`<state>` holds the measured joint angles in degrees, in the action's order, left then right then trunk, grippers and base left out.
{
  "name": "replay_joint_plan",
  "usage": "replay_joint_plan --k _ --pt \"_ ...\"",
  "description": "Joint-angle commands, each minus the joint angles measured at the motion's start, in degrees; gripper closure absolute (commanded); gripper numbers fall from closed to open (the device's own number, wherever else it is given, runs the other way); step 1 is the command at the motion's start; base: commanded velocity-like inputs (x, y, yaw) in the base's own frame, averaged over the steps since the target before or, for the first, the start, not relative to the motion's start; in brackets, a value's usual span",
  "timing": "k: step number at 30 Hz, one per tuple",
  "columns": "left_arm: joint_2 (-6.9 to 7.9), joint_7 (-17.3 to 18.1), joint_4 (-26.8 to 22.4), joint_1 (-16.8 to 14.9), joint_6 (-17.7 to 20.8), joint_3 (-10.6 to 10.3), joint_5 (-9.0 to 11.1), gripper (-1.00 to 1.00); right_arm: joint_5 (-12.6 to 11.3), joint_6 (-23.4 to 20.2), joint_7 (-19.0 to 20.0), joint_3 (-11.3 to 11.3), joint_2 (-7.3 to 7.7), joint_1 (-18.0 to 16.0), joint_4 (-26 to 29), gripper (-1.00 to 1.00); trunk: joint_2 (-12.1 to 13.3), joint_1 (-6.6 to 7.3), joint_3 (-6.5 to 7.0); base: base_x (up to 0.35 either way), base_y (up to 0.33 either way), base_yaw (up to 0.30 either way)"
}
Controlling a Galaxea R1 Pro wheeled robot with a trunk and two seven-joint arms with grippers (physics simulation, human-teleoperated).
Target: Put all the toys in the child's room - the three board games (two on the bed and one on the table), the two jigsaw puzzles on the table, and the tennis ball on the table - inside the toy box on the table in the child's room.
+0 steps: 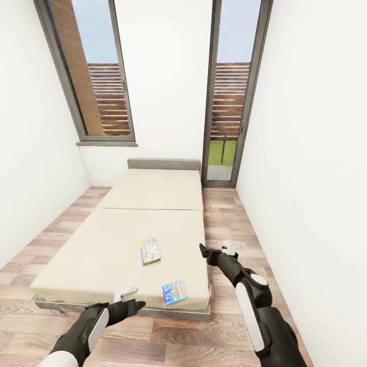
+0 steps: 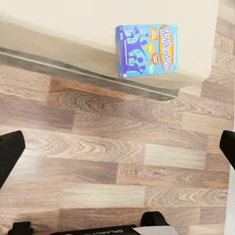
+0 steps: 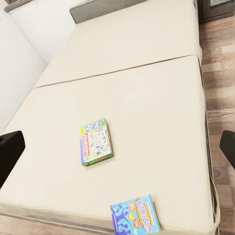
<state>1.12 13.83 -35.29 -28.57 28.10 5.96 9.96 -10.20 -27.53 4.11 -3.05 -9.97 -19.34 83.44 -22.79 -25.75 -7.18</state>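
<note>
2 flat glossy board games (image 1: 150,251) on matte cream bed (image 1: 102,255).

The floor (image 1: 173,339) is wood plank in mixed brown and grey tones, running along both long sides of the room. Plain white walls (image 1: 316,153) close in on either side. The far wall holds a tall window (image 1: 94,71) with a dark grey frame and a grey sill (image 1: 107,143). A narrow glazed door (image 1: 229,92) in the same dark frame stands nearby. Through both, a slatted wooden fence (image 1: 229,99) shows under pale blue sky, with a strip of green grass (image 1: 223,152) below through the door only.
</note>
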Motion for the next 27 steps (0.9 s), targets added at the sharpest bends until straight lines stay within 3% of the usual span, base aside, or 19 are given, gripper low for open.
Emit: replay_joint_plan --k 1,4,8,14,15,19,23,27 --pt "0.08 -0.7 1.9 -0.7 -0.9 0.2 0.5 -1.00 -0.2 -0.3 0.1 0.1 -0.03 0.2 0.6 -1.00 -0.1 -0.04 -0.13 0.000 0.000 0.000" --pt "0.38 -1.0 5.1 -1.7 -2.7 0.3 0.8 -1.00 -0.2 -0.4 0.1 0.1 -0.03 0.6 1.3 -1.00 -0.1 -0.04 -0.13 0.000 0.000 0.000" --pt "0.68 2.0 6.2 -2.0 -3.2 0.5 1.3 -1.00 -0.2 -0.5 0.1 0.0 -0.03 0.7 1.7 -1.00 -0.1 -0.04 -0.13 0.000 0.000 0.000" --pt "2.50 17.8 6.8 -2.2 -3.0 0.9 2.1 -1.00 -0.2 -0.7 0.1 -0.1 -0.03 0.9 2.3 -1.00 -0.1 -0.04 -0.13 0.000 0.000 0.000" --pt "3.03 22.5 6.8 -2.2 -2.8 1.2 2.3 -1.00 -0.2 -0.7 0.1 -0.1 -0.03 0.9 2.3 -1.00 -0.1 -0.04 -0.13 0.000 0.000 0.000" --pt "3.79 32.9 6.9 -2.2 -1.8 2.9 2.9 -1.00 -0.2 -0.7 0.1 -0.1 -0.03 1.0 2.4 -1.00 -0.1 -0.04 -0.13 0.000 0.000 0.000" --pt "4.06 37.9 6.8 -2.2 0.9 5.2 3.1 -1.00 -0.2 -0.7 0.1 -0.1 -0.03 1.0 2.4 -1.00 -0.1 -0.04 -0.13 0.000 0.000 0.000" --pt "4.14 39.0 6.8 -2.2 2.2 6.0 3.2 -1.00 -0.2 -0.7 0.1 -0.2 -0.03 1.0 2.4 -1.00 -0.1 -0.04 -0.13 0.000 0.000 0.000"
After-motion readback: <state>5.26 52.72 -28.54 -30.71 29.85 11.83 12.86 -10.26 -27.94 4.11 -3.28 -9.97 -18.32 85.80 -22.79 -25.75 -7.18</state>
